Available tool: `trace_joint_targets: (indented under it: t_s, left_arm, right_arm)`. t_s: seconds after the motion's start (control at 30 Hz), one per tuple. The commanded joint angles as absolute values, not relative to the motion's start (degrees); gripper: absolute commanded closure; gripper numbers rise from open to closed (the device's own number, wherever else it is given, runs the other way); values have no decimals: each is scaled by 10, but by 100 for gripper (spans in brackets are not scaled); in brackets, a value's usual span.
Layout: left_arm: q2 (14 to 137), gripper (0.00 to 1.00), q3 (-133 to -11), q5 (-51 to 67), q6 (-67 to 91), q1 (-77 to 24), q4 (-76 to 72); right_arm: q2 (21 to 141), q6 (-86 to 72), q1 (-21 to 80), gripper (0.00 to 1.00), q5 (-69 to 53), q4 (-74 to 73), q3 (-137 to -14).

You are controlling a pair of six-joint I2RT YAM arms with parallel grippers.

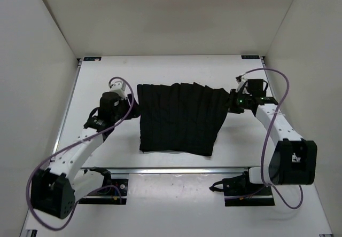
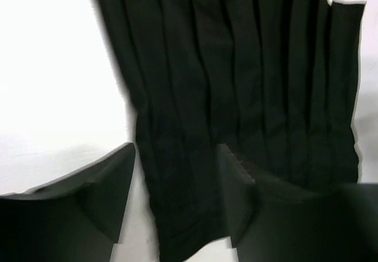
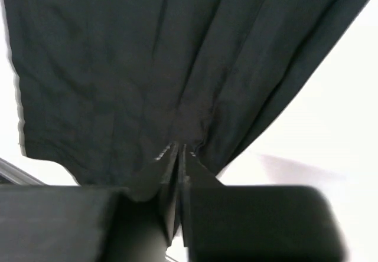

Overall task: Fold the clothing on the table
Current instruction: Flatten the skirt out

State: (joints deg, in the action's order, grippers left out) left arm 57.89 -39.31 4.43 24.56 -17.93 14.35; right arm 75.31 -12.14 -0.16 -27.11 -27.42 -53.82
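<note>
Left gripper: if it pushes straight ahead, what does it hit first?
The clothing: the open left gripper straddles its side edge, so fabric likely comes first; height above it is unclear.

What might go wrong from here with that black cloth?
1. The right fingers are shut on nothing above the edge of the clothing. A pull might slip it free or drag the whole piece askew.
2. The left fingers stand open around the opposite edge, gripping nothing. If only one side lifts, the fold would likely come out crooked.
</note>
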Motion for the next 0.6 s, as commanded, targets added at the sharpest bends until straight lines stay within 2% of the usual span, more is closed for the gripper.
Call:
trace_joint_targets:
  t_s: [0.0, 0.07, 0.1, 0.17, 0.2, 0.47, 0.57]
  left_arm:
    - [671, 41, -430, 90, 238, -186, 71]
    - [716, 70, -449, 101, 238, -198, 46]
    - [740, 75, -453, 102, 236, -206, 36]
    - [778, 95, -470, 101, 238, -217, 22]
    - [807, 100, -485, 100, 240, -221, 20]
    - [927, 100, -496, 95, 254, -202, 13]
    - [979, 100, -534, 85, 244, -200, 32]
  right_arm:
    - [809, -112, 24, 100, -256, -245, -552]
    - [836, -107, 38, 100, -248, -237, -562]
    - [852, -99, 39, 100, -235, -234, -568]
    - [883, -96, 40, 100, -222, -235, -578]
    - [897, -97, 37, 100, -216, -235, -591]
    - [1010, -59, 41, 100, -186, -250, -651]
    - [1045, -58, 40, 100, -185, -249, -679]
